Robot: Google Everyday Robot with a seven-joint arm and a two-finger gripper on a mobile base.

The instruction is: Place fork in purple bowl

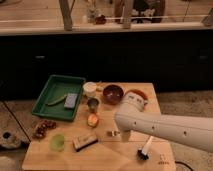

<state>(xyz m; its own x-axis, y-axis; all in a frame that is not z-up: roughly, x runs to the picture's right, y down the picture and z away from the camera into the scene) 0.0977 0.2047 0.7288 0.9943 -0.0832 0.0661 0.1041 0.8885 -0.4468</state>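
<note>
The purple bowl [113,93] stands at the back middle of the wooden table [107,157], dark and glossy. My white arm reaches in from the right, and its end hangs over the table's middle. The gripper [115,133] shows only as a small pale tip under the arm's end, low over the table, in front of the purple bowl and well apart from it. A small silver fork lies on the table, just left of the arm's end.
An orange-red bowl [137,96] sits right of the purple one, partly behind the arm. A steel cup [93,104], white cup [90,88], orange fruit [93,120], green tray [57,97], green cup [58,142], block-shaped brush [85,142] and white-handled brush [146,149] share the table.
</note>
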